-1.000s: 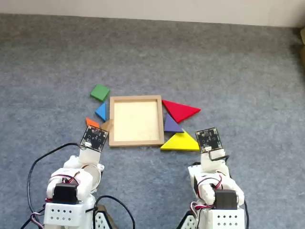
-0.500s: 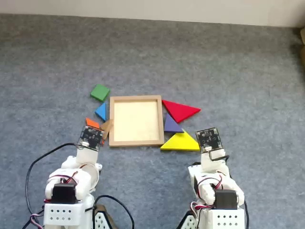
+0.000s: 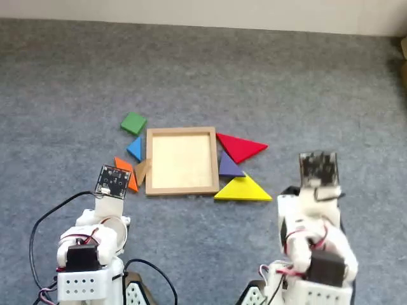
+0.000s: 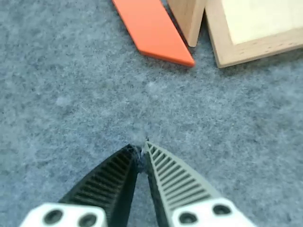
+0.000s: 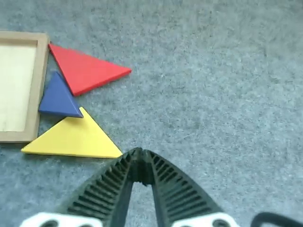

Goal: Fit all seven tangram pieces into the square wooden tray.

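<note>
Seven tangram pieces lie on the grey carpet (image 3: 286, 82) around the square wooden tray (image 3: 181, 131), none of them inside it. Left of the tray, the green square (image 3: 133, 123) sits off its far corner and the blue triangle (image 3: 135, 148) lies just beside its left wall. The orange parallelogram (image 3: 125, 171) and a plain wooden piece (image 3: 141, 171) lie by its near left corner. My left gripper (image 4: 143, 147) points at bare carpet nearer me than that corner, fingers pressed together on nothing. Right of the tray, the red triangle (image 3: 240, 147) spreads from the far corner, the purple triangle (image 3: 229, 165) lies against the right wall, and the yellow triangle (image 3: 243, 189) rests at the near corner. My right gripper (image 5: 138, 156) is farther right of the tray, past the yellow triangle, fingers closed and empty.
</note>
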